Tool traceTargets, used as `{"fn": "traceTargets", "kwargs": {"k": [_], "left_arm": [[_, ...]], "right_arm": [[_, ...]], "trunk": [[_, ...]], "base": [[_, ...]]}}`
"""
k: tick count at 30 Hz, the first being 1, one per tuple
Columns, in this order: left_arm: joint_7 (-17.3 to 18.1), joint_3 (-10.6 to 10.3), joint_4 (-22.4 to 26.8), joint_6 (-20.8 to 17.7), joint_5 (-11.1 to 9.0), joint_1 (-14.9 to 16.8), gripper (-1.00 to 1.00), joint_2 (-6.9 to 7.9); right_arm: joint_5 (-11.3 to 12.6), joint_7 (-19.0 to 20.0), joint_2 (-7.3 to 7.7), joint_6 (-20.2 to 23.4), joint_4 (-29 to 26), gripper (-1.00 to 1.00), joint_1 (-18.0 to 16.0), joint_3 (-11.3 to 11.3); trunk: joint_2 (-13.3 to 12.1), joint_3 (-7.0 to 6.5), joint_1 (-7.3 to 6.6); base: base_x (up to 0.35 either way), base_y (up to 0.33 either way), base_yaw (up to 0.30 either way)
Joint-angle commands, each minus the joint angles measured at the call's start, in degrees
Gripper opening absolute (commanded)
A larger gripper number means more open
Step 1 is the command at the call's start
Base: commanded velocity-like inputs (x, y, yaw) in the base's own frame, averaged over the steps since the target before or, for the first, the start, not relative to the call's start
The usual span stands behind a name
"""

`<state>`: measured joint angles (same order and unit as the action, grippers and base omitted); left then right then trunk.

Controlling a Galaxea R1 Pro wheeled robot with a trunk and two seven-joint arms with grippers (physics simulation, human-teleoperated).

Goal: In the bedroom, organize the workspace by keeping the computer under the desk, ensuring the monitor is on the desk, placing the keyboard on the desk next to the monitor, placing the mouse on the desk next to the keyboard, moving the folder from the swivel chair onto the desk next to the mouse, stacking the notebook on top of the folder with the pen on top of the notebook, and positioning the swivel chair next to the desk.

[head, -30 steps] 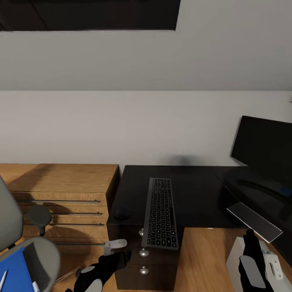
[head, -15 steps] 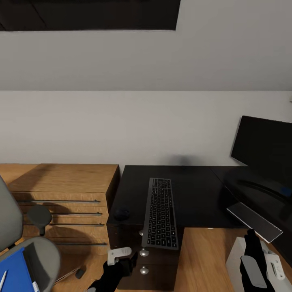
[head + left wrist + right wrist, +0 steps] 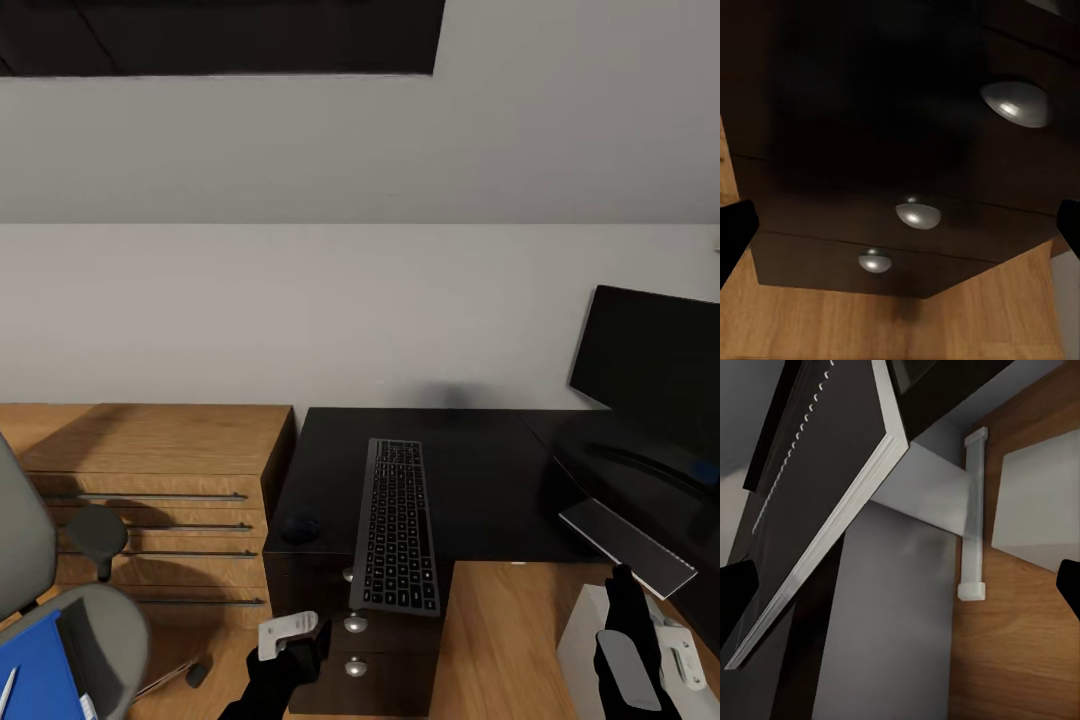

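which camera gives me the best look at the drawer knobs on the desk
The left wrist view: three round silver knobs show large on the black drawer unit. The head view shows them small below the keyboard, beside the left gripper. The right wrist view faces other things.

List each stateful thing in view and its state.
keyboard: flat on the desk, near end overhanging the edge.
mouse: on the desk, left of the keyboard.
folder: on the swivel chair seat.
monitor: upright, screen dark.
drawer unit: drawers closed.
left gripper: jaws open, empty.
right gripper: jaws open, empty.
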<state>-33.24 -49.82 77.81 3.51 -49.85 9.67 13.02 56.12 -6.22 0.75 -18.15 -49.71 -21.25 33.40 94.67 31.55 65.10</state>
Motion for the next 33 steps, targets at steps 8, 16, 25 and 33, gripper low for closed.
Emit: {"fn": "traceTargets", "kwargs": {"k": [8,16,25,33], "left_arm": [[-1.22,-0.27,0.04,0.52,-0.46,0.09,1.00,0.07],[-1.44,-0.28,-0.02,0.53,-0.58,0.09,1.00,0.08],[-1.54,-0.34,-0.12,0.53,-0.55,0.09,1.00,0.01],[-1.56,-0.49,-0.19,0.53,-0.59,0.09,1.00,-0.08]], "right_arm": [[0.40,-0.11,0.04,-0.21,-0.05,1.00,-0.02,-0.04],[0.41,-0.11,0.04,-0.21,-0.04,1.00,-0.02,-0.01],[0.40,-0.11,0.04,-0.21,-0.04,1.00,-0.04,-0.05],[0.40,-0.11,0.04,-0.21,-0.09,1.00,-0.02,-0.01]], "trunk": [[0.03,0.06,0.00],[0.03,0.06,0.00],[0.03,0.06,0.00],[0.03,0.06,0.00]], "base": [[0.021,0.000,0.000],[0.155,0.000,0.000],[0.060,0.000,0.000],[0.084,0.000,0.000]]}}
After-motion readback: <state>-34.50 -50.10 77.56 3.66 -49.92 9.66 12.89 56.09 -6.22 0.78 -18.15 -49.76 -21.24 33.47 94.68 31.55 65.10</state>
